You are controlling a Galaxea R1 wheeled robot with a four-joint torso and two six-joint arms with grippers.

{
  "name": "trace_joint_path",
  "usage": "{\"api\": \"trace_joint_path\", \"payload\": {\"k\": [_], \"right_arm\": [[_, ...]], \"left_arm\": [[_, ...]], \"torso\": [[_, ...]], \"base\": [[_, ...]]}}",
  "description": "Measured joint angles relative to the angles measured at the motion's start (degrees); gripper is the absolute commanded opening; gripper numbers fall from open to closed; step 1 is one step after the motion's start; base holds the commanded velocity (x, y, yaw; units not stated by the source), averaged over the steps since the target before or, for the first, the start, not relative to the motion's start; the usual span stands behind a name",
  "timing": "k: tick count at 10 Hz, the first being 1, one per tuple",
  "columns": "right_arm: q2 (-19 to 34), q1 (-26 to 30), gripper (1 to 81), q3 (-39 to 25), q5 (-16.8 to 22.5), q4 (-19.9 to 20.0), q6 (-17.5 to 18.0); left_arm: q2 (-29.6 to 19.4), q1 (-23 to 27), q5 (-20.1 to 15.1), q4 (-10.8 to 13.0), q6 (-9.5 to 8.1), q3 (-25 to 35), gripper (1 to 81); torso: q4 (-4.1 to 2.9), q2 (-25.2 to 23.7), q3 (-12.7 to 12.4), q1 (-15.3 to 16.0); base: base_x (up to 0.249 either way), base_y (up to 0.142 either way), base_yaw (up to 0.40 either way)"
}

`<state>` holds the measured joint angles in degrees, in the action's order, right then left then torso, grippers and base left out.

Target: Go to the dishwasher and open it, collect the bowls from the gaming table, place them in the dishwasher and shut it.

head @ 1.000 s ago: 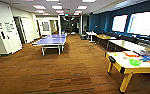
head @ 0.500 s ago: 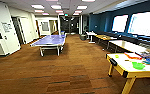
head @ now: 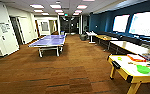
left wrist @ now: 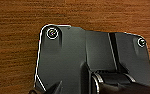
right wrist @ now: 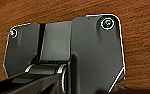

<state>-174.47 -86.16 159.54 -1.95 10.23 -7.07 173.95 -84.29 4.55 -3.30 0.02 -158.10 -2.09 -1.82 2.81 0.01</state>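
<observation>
Brown carpet (head: 66, 72) filled both wrist views, so your arms hung low for driving; jaws state couldn't be told. Green bowls (head: 143, 69) sat on the white-topped, yellow-framed gaming table (head: 126, 72), your counter at right, beside flat coloured boxes (head: 136, 58). Blue ping-pong table (head: 49, 40) stood well apart.

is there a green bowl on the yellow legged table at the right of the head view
Yes, a wide green bowl lies on the white top of the gaming table, near its front edge, at the right of the head view.
</observation>
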Motion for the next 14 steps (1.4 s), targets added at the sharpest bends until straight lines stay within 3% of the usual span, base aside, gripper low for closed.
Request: {"api": "trace_joint_path", "payload": {"k": [4,14], "right_arm": [[-0.1,0.3,81.1,0.0,0.0,0.0,0.0],[-0.1,0.2,81.1,0.0,0.0,0.0,0.0]], "left_arm": [[0.0,0.4,0.1,0.0,0.0,0.0,81.1],[0.0,0.5,0.1,0.0,0.0,0.0,81.1]], "torso": [[0.0,0.0,0.0,0.0],[0.0,0.1,0.0,0.1]], "base": [[0.184,0.0,0.0],[0.008,0.0,0.011]]}}
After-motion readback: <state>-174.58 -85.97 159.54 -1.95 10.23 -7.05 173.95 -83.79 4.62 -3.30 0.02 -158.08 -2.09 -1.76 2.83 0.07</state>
